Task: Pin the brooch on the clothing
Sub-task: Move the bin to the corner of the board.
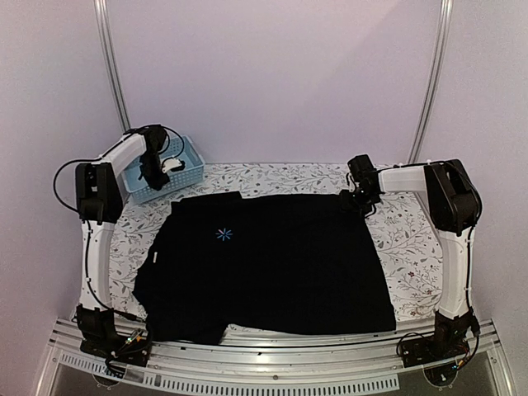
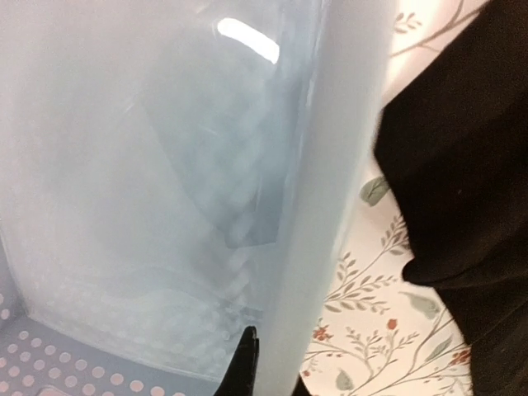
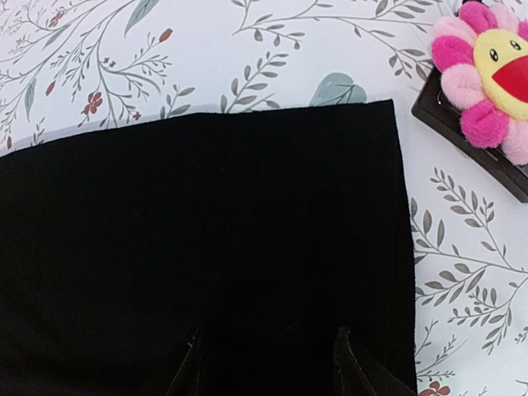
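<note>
The large black short-sleeved cloth shirt [image 1: 272,264] is matt and soft; close up its weave shows fine ribs and no shine. The small flower-shaped plush brooch [image 3: 487,78] has fuzzy pink petals and a smoother yellow centre (the red mouth may be stitched or printed, I cannot tell). Under it, the small dark stand [image 3: 470,157] looks smooth, like plastic. The light-blue plastic basket [image 2: 165,181] at the table's far left corner is glossy and half transparent, its side walls perforated. The white flower-printed table cover [image 1: 408,256] looks smooth and matt. The grey metal rail [image 1: 289,351] along the near edge has a dull sheen.
</note>
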Tool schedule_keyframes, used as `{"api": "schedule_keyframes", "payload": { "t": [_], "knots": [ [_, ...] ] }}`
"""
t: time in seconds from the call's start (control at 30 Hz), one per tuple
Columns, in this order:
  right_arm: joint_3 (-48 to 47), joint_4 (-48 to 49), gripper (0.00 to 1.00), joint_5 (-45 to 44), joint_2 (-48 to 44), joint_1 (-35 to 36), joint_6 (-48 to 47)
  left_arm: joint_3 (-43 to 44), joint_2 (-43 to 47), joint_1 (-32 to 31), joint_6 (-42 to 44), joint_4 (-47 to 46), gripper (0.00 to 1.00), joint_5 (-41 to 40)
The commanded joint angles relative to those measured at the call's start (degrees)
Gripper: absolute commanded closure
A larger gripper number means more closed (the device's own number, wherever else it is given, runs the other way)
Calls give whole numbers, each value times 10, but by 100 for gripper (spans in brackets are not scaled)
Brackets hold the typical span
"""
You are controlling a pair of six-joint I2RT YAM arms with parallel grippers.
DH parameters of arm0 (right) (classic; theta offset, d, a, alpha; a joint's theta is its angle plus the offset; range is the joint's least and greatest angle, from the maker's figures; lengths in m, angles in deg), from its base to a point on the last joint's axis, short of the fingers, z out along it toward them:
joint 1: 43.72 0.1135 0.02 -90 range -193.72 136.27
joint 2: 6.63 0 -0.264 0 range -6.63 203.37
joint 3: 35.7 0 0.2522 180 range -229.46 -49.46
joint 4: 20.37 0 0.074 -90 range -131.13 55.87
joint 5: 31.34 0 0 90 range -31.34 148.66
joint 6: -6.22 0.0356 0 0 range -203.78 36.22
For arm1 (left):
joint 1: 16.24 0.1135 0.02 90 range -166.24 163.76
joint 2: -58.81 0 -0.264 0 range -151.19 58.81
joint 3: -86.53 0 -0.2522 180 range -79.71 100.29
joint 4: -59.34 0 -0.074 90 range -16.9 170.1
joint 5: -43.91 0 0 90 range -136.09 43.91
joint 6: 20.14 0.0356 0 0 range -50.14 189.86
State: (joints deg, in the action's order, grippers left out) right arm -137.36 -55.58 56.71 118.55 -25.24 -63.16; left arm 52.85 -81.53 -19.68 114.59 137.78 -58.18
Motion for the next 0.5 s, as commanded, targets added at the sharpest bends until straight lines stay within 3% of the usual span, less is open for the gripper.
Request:
{"api": "schedule_keyframes", "payload": {
  "t": [0.0,0.23,0.37,0.47],
  "knots": [
    [21,-46,49,13,-7,9,4,16,6,-4,-241,-48,100,-12],
    [22,-50,49,13,-10,12,-1,-73,67,7,-482,-80,100,64],
    [23,-49,49,12,-12,12,-2,-111,80,7,-483,-135,100,3],
    [23,-48,49,13,-13,12,0,-73,46,22,-481,-109,100,-1]
  ]
}}
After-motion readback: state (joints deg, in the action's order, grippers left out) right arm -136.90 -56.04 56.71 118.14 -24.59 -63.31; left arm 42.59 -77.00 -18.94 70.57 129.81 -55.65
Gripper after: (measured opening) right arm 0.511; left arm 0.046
